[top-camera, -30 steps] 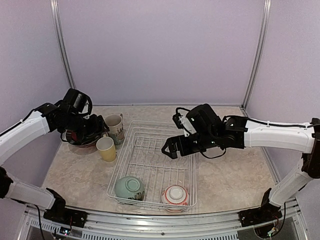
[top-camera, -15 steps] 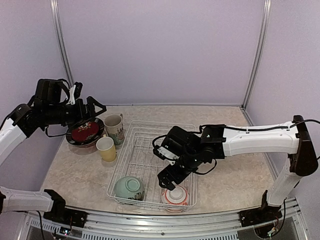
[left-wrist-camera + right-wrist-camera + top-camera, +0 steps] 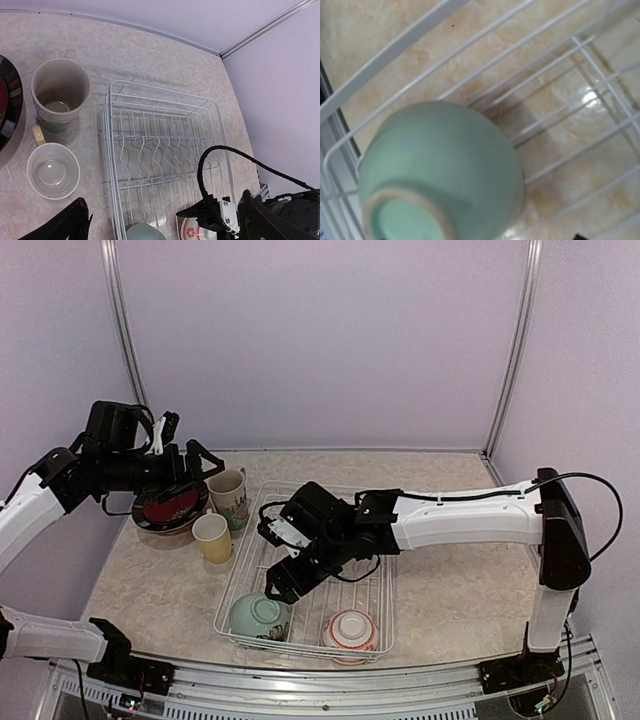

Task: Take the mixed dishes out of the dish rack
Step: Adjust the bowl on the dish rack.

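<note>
Lilac walls close the marbled tabletop (image 3: 460, 585) on three sides. The dish rack (image 3: 224, 598) is set mid-table toward the near edge. A broad strip of tabletop is left on its right. The mug (image 3: 230, 495) and yellow cup (image 3: 212, 537) are stood just beside its left rim, with stacked plates (image 3: 165, 510) beyond them.

The pale-green bowl (image 3: 258, 616) is upturned in the rack's near left corner, directly under the right gripper (image 3: 280, 585), which is partly open; whether its jaws are moving cannot be told. The red-and-white bowl (image 3: 350, 630) is seated in the near right corner. The left gripper (image 3: 190, 455) is held spread wide over the plates.
</note>
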